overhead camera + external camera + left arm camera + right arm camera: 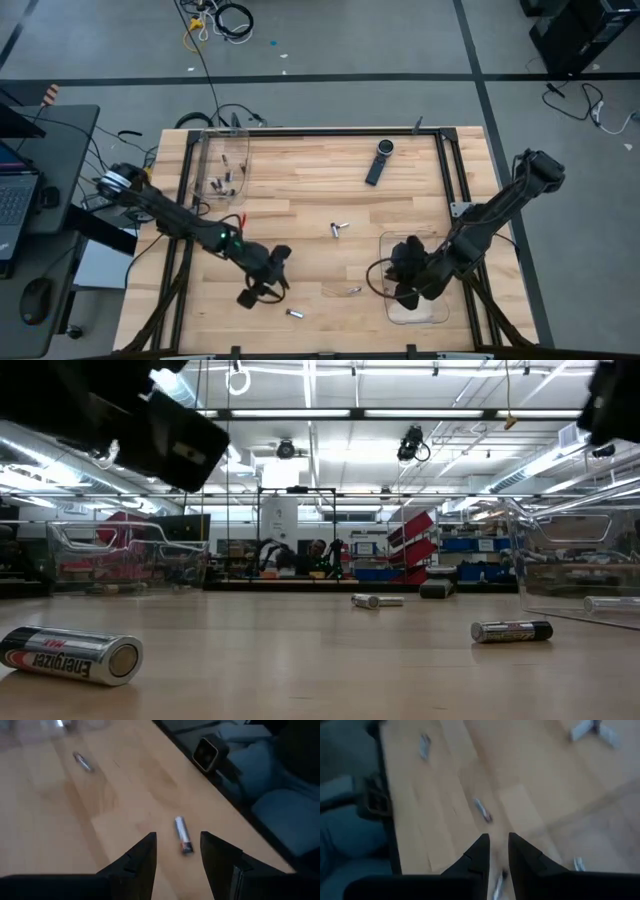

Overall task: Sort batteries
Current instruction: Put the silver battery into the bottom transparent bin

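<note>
Jaws part open and empty on the left gripper (178, 851); a battery (183, 834) lies on the table (100, 810) just ahead of the gap, so pick-up approach is the step in hand; next: lower, straddle it crosswise, close. Right gripper (498, 849) jaws narrow, nothing clamped, over the clear tray (432, 312); looks like a drop just done. Other batteries (340, 229) mid-table, two of them touching.

1 battery (295, 313) lies near the table's (300, 190) front edge, just right of the left gripper (262, 292). 2 batteries (340, 229) touch at mid-table, with another battery (352, 291) between them and the front right bin (432, 312). The back left bin (205, 160) holds several batteries (224, 181), and a remote (379, 162) lies near the back edge.
</note>
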